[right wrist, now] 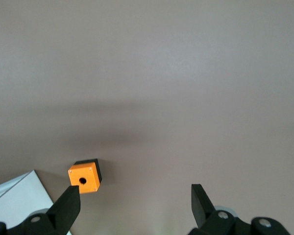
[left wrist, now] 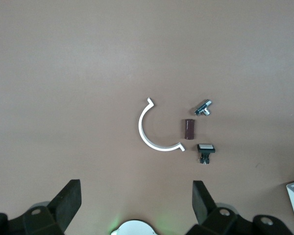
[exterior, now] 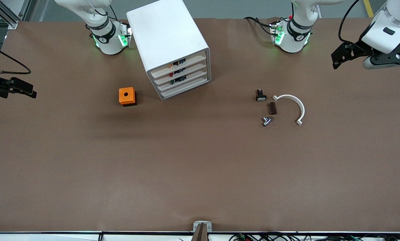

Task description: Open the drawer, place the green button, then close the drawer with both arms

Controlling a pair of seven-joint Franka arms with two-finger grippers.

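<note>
The white four-drawer cabinet (exterior: 168, 33) stands near the right arm's base with all its drawers shut. Its third-from-top drawer (exterior: 186, 80) shows a small green-capped button (exterior: 172, 81) through the translucent front. My left gripper (exterior: 341, 56) hangs open and empty over the table's edge at the left arm's end; its wrist view (left wrist: 135, 188) shows small parts on the table beyond the fingers. My right gripper (exterior: 26, 89) hangs open and empty at the right arm's end of the table; in its wrist view (right wrist: 135, 193) the fingers stand wide apart. Both are well away from the cabinet.
An orange box with a hole (exterior: 127, 96) sits beside the cabinet. Toward the left arm's end lie a black button with a white cap (exterior: 261, 96), a brown block (exterior: 272, 108), a metal fitting (exterior: 267, 121) and a white half ring (exterior: 295, 105).
</note>
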